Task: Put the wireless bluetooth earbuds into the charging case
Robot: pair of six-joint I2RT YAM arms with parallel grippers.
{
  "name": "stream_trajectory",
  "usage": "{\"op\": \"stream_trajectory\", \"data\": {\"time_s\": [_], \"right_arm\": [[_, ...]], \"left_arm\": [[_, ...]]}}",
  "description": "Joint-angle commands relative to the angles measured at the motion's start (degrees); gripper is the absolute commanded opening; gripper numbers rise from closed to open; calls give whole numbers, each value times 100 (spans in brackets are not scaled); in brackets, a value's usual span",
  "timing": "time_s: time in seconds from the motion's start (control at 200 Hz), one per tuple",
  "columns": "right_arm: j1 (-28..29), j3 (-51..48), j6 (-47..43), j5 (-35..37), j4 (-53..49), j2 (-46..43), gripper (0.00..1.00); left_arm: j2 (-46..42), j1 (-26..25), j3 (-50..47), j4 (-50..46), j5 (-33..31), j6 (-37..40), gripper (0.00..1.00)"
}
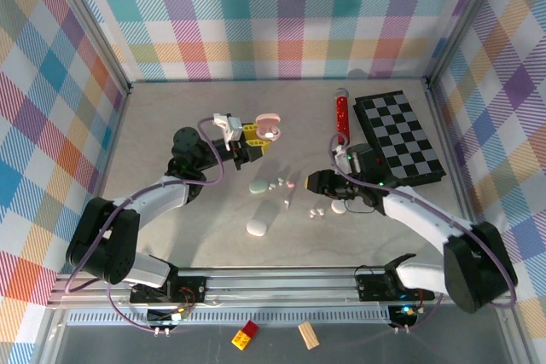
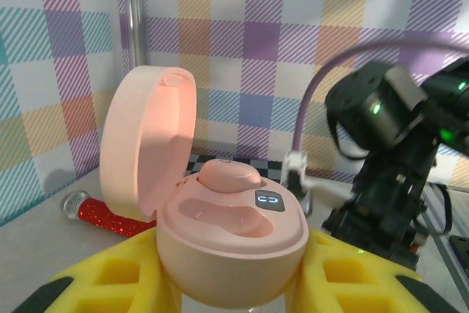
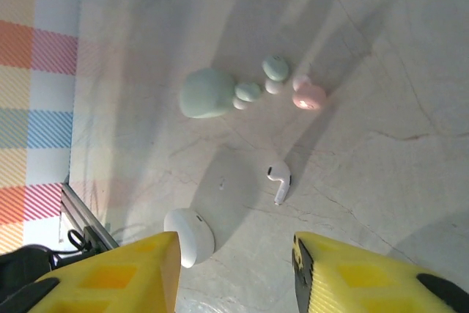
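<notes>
Pink and hinged open, the charging case [image 2: 234,225] is sitting clamped between the left fingers [image 2: 102,273], with a seated earbud [image 2: 229,175] in one socket and the nearer socket showing empty. The loose pink earbud [image 3: 309,96], probably its mate, is lying on the worktop [image 3: 396,56] ahead of the right fingers [image 3: 124,273], which are standing apart and empty. A white stemmed earbud [image 3: 279,182] is lying between them. The right arm is sitting nearer, I judge.
</notes>
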Motion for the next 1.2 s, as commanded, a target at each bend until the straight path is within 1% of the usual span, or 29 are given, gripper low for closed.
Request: {"op": "stream_trajectory", "data": {"time_s": [0.0, 0.075, 0.15, 0.21, 0.305, 0.475, 0.595, 0.72, 0.92, 1.045, 1.195], "right_arm": [[179, 23, 999, 32, 935, 522, 43], [275, -66, 1585, 106, 1422, 905, 42], [379, -77, 1968, 186, 1768, 1211, 43], [447, -15, 2027, 204, 1900, 1393, 44], [492, 103, 1973, 262, 1809, 1635, 44], [501, 148, 2268, 265, 2143, 2072, 42], [499, 405, 2182, 348, 1867, 2209, 41], [501, 559, 2180, 328, 1811, 2391, 41], [490, 691, 2502, 450, 1765, 2663, 39], [492, 668, 2711, 508, 1815, 2690, 38], [479, 747, 2610, 653, 1632, 2675, 39]], "left_arm": [[-201, 75, -76, 272, 139, 0, 32], [-246, 102, -96, 264, 127, 3, 32], [-266, 119, -105, 263, 129, -6, 32], [-276, 129, -105, 247, 133, -19, 32], [-292, 137, -97, 214, 151, -19, 32], [-327, 137, -96, 175, 157, -19, 32], [-305, 137, -96, 191, 158, -23, 32], [-320, 146, -105, 199, 161, -33, 32], [-364, 146, -103, 124, 182, -28, 32], [-423, 155, -105, 20, 195, 24, 32], [-486, 163, -105, -93, 186, 110, 32]]}}
